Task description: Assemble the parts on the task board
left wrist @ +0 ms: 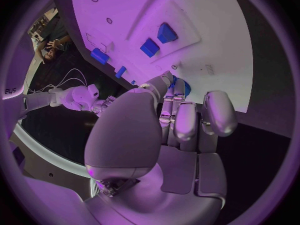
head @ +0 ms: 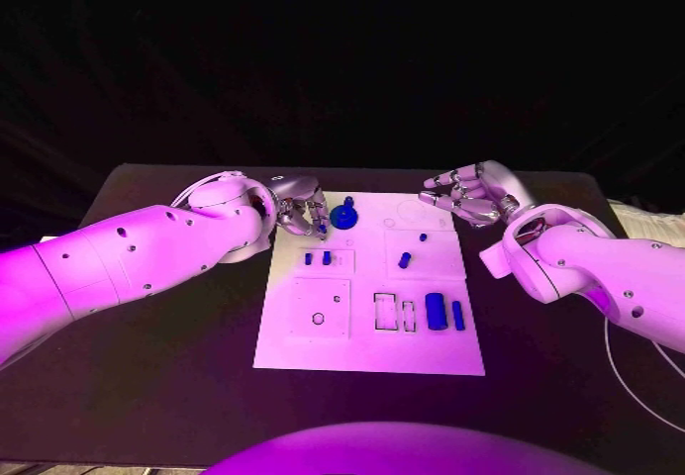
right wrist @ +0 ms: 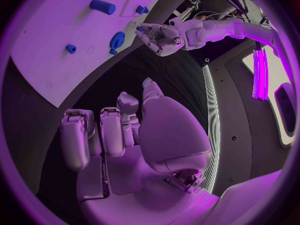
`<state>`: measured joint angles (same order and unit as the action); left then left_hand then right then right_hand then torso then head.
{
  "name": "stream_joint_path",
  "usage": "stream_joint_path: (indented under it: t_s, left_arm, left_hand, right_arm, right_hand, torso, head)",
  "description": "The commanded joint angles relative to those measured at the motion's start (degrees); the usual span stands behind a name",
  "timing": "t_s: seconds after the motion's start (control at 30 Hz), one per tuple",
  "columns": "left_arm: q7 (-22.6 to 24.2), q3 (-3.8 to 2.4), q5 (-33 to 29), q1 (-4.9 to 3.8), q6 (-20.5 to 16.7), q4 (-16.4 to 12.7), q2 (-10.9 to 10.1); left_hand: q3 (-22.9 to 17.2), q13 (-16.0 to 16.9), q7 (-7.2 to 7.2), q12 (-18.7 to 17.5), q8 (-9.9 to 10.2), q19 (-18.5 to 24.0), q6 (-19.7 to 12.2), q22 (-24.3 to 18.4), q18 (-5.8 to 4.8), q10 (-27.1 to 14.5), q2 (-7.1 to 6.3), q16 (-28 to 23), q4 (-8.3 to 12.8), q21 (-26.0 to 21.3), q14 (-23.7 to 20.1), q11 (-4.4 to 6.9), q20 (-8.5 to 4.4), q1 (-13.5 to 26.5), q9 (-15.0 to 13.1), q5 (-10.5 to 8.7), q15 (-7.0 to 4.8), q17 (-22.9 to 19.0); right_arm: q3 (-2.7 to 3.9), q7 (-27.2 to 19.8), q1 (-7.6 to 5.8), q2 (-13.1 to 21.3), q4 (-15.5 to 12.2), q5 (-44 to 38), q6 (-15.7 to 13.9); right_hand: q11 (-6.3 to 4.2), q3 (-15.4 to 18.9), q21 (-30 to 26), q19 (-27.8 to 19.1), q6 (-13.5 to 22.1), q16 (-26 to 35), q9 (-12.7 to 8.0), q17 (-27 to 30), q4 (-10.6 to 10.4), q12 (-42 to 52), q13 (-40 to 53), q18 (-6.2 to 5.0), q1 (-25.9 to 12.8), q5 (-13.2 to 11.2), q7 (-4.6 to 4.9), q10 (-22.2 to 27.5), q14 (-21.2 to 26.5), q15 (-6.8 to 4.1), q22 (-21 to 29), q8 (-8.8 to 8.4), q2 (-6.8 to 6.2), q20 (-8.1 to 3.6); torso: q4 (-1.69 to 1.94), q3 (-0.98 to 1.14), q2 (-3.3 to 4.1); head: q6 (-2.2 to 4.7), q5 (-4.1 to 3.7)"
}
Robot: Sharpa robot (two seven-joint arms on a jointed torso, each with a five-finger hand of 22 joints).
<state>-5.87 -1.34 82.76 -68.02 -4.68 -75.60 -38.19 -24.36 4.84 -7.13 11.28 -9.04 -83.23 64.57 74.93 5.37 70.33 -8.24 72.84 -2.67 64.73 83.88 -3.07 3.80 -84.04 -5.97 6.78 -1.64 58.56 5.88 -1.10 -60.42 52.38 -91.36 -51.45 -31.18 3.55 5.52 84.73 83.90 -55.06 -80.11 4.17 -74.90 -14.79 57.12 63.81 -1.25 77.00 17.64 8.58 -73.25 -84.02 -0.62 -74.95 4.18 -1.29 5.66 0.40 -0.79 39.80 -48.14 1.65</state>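
The white task board [head: 368, 341] lies in the middle of the black table. A round blue part [head: 344, 214] stands near its far edge. My left hand [head: 301, 216] hovers just beside this part with its fingers stretched toward it and holds a small blue piece. In the left wrist view the fingertips [left wrist: 167, 82] partly hide the round blue part [left wrist: 185, 88]. In the right wrist view a gap shows between my left hand [right wrist: 160, 36] and the round part [right wrist: 117, 39]. My right hand [head: 470, 194] hangs over the board's far right corner, its fingers [right wrist: 114, 130] curled in on nothing.
Two small blue pieces [head: 317, 258] stand in the board's left middle and another [head: 404, 260] right of them. Blue cylinders [head: 434, 306] lie by the rectangular slots [head: 385, 311] at the near right. A round hole [head: 317, 319] is at the near left.
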Motion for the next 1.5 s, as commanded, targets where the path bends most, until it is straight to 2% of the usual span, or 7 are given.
stream_joint_path:
  t_s: [0.03,0.57,1.23,1.37,1.5]
  left_arm:
    - [-0.25,0.05,0.13,0.0,1.29,0.09,0.28]
    - [-1.01,0.68,0.83,0.1,3.8,1.01,0.96]
    - [-1.83,0.88,1.48,0.15,4.69,1.77,1.6]
    - [-1.98,0.95,1.51,0.21,4.52,2.19,2.0]
    - [-2.26,1.01,1.52,0.26,4.6,2.51,2.27]
  left_hand:
    - [-0.39,0.07,-0.04,-0.33,0.38,-0.36,0.37,1.73,-0.5,0.51,-0.49,0.1,-0.04,0.19,1.15,0.08,0.23,0.09,0.04,-0.14,-0.08,-0.07]
    - [-0.44,0.08,-0.05,-0.41,0.43,-0.33,0.39,1.72,-0.49,0.56,-0.52,0.1,-0.01,0.13,1.14,0.07,0.24,0.17,0.06,-0.15,-0.07,-0.11]
    - [-0.52,0.12,0.0,-0.59,0.59,-0.32,0.42,1.83,-0.51,0.67,-0.58,0.11,0.02,0.25,1.11,0.07,0.27,0.46,0.11,-0.25,-0.06,-0.23]
    - [-0.65,0.11,-0.1,-1.04,1.07,-0.28,0.0,1.9,-0.5,0.47,-0.74,0.18,0.07,0.23,1.09,-0.04,0.31,0.85,0.3,-0.33,0.0,-0.32]
    - [-1.06,-0.07,-0.36,-2.13,2.52,-0.2,-1.73,1.99,-0.51,-0.49,-1.08,0.13,0.14,0.14,0.99,-0.42,0.51,1.44,0.94,-0.36,0.29,-0.79]
  right_arm:
    - [0.0,-0.35,0.06,-0.11,-0.02,-0.36,0.76]
    - [0.0,-0.36,0.08,-0.15,0.0,-0.36,0.82]
    - [0.0,-0.37,0.1,-0.18,0.04,-0.36,0.91]
    - [0.0,-0.37,0.11,-0.22,0.06,-0.36,0.97]
    - [0.0,-0.33,0.11,-0.22,0.07,-0.36,1.15]
  right_hand:
    - [-0.09,0.33,-0.2,0.55,-0.53,0.36,-0.03,-1.5,-0.08,0.2,0.04,-0.94,0.01,0.26,-0.08,-0.18,-3.13,-0.26,-6.31,-0.15,0.54,-0.35]
    - [-0.09,0.33,-0.2,0.55,-0.53,0.36,-0.03,-1.5,-0.08,0.2,0.04,-0.94,0.01,0.26,-0.08,-0.18,-3.13,-0.26,-6.31,-0.15,0.54,-0.35]
    - [-0.09,0.33,-0.2,0.55,-0.53,0.36,-0.03,-1.5,-0.08,0.2,0.04,-0.94,0.01,0.26,-0.08,-0.18,-3.13,-0.26,-6.31,-0.15,0.54,-0.35]
    - [-0.09,0.33,-0.2,0.55,-0.53,0.36,-0.03,-1.5,-0.08,0.2,0.04,-0.94,0.01,0.26,-0.08,-0.18,-3.13,-0.26,-6.31,-0.15,0.54,-0.35]
    - [-0.09,0.36,-0.2,0.55,-0.54,0.36,-0.03,-1.51,-0.09,0.22,0.05,-0.94,0.01,0.3,-0.08,-0.19,-3.13,-0.26,-6.31,-0.15,0.57,-0.35]
  torso:
    - [-0.04,-0.01,0.05]
    - [-0.03,0.02,0.0]
    - [-0.02,0.01,0.0]
    - [-0.07,-0.01,0.03]
    - [-0.08,0.03,0.06]
  head:
    - [-0.05,0.01]
    - [-0.33,-0.08]
    - [-0.5,-0.02]
    - [-0.52,0.0]
    - [-0.73,0.03]
